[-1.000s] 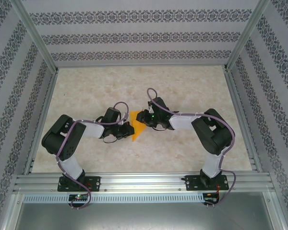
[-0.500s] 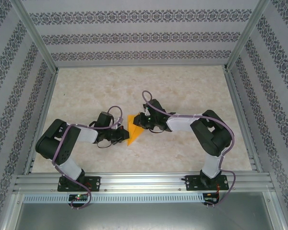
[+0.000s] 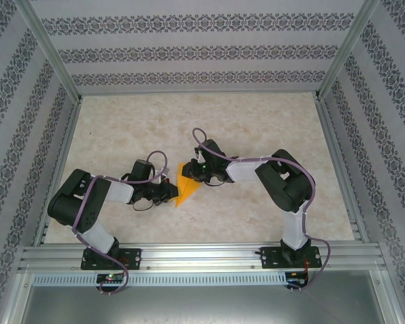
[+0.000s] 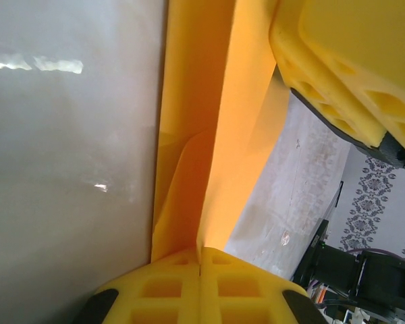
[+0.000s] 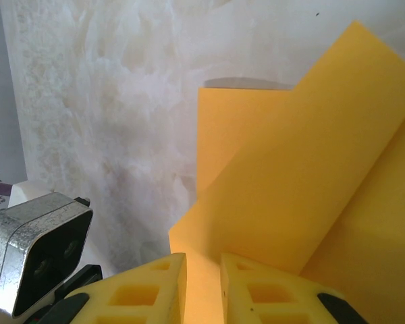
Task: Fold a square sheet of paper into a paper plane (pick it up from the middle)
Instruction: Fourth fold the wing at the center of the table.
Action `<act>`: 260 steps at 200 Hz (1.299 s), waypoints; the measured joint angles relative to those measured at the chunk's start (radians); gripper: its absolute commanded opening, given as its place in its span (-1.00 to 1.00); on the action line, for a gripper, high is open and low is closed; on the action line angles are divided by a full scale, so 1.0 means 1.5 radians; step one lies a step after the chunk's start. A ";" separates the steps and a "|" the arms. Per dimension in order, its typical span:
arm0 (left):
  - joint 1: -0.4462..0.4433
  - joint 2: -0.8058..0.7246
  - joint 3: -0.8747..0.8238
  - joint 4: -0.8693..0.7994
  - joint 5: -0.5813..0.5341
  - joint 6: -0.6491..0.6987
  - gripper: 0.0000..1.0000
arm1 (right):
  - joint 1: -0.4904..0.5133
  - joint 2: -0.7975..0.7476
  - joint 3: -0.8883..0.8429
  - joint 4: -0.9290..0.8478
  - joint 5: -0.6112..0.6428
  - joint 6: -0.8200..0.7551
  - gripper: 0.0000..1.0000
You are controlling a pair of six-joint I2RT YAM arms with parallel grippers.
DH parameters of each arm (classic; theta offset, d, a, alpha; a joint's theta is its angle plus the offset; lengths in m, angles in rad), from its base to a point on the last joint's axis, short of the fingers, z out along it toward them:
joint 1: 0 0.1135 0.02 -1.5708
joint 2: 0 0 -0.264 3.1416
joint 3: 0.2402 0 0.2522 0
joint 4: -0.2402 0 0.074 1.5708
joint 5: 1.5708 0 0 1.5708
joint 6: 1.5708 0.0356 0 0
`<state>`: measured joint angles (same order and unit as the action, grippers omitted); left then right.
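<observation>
The square sheet of paper [image 3: 187, 184] is an orange-yellow creased piece, folded to a pointed shape, on the marble table between my two grippers. In the left wrist view the paper [image 4: 202, 128] runs upright into my left gripper [image 4: 201, 260], whose yellow jaws are shut on its lower edge. From above, that left gripper [image 3: 170, 194] sits at the paper's left side. My right gripper [image 3: 192, 171] reaches the paper's upper edge. Up close, the right gripper [image 5: 202, 283] stands with a narrow gap between its jaws, and a layered flap of the paper [image 5: 304, 175] lies under and between them.
The marble tabletop [image 3: 256, 121] is walled by patterned panels and an aluminium frame [image 3: 202, 256] along the near edge. A yellow finger [image 4: 337, 61] of the right gripper hangs close above the paper in the left wrist view. The left arm's metal camera housing [image 5: 40, 253] sits beside the right fingers.
Both grippers and the paper have shifted a little to the left. The right arm has stretched further left and its jaws have narrowed. The left gripper has stayed shut on the paper.
</observation>
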<state>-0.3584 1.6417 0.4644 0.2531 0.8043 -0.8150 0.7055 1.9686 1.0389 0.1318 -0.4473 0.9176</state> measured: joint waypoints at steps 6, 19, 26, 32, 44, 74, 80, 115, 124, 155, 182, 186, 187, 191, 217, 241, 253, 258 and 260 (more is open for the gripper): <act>0.000 0.000 0.000 0.000 0.000 0.000 -0.99 | 0.000 0.002 0.000 0.000 0.000 0.000 -0.56; 0.001 0.001 0.000 0.000 0.000 0.000 -0.98 | 0.000 0.008 0.005 -0.003 0.000 0.000 -0.57; 0.002 0.002 0.000 0.000 0.002 0.000 -0.97 | 0.000 0.013 0.009 -0.006 0.000 0.000 -0.59; 0.002 0.002 0.000 0.000 0.003 0.000 -0.95 | 0.000 0.017 0.013 -0.010 0.001 -0.001 -0.59; 0.002 0.002 0.000 0.000 0.003 0.000 -0.93 | 0.001 0.025 0.018 -0.014 0.001 -0.001 -0.61; 0.003 0.001 0.000 -0.001 0.004 0.000 -0.78 | 0.002 0.031 0.034 -0.044 0.009 -0.002 -0.65; 0.003 -0.002 0.000 -0.004 0.002 0.001 -0.75 | 0.004 0.031 0.036 -0.049 0.013 -0.003 -0.65; 0.005 -0.061 -0.001 -0.080 -0.028 0.009 -0.36 | 0.010 0.031 0.042 -0.066 0.032 -0.011 -0.65; 0.005 -0.085 -0.002 -0.113 -0.041 0.014 -0.32 | 0.010 0.030 0.042 -0.066 0.033 -0.013 -0.65; 0.006 -0.187 0.002 -0.208 -0.073 0.017 -0.40 | 0.012 0.030 0.044 -0.069 0.036 -0.015 -0.65; 0.005 -0.245 0.027 -0.245 -0.075 0.014 -0.49 | 0.013 0.030 0.046 -0.073 0.038 -0.015 -0.65; 0.003 -0.245 0.033 -0.245 -0.073 0.013 -0.49 | 0.013 0.030 0.046 -0.073 0.038 -0.015 -0.65; 0.003 -0.245 0.034 -0.245 -0.073 0.013 -0.50 | 0.013 0.030 0.046 -0.073 0.039 -0.015 -0.65; 0.002 -0.244 0.041 -0.244 -0.072 0.013 -0.50 | 0.013 0.030 0.047 -0.074 0.039 -0.015 -0.65; -0.012 -0.205 0.071 -0.223 -0.061 0.001 -0.51 | 0.014 0.030 0.048 -0.077 0.042 -0.015 -0.65; -0.036 -0.139 0.083 -0.193 -0.052 -0.013 -0.51 | 0.014 0.030 0.048 -0.076 0.042 -0.015 -0.65; -0.050 -0.105 0.093 -0.183 -0.050 -0.019 -0.53 | 0.014 0.030 0.048 -0.076 0.042 -0.015 -0.65; -0.056 -0.092 0.098 -0.179 -0.050 -0.020 -0.54 | 0.014 0.030 0.048 -0.076 0.042 -0.015 -0.65; -0.057 -0.088 0.099 -0.178 -0.050 -0.020 -0.54 | 0.014 0.030 0.048 -0.076 0.042 -0.015 -0.65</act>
<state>-0.4435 1.5093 0.6128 -0.0143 0.7300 -0.8452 0.7269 2.0140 1.1110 0.0177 -0.3843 0.8951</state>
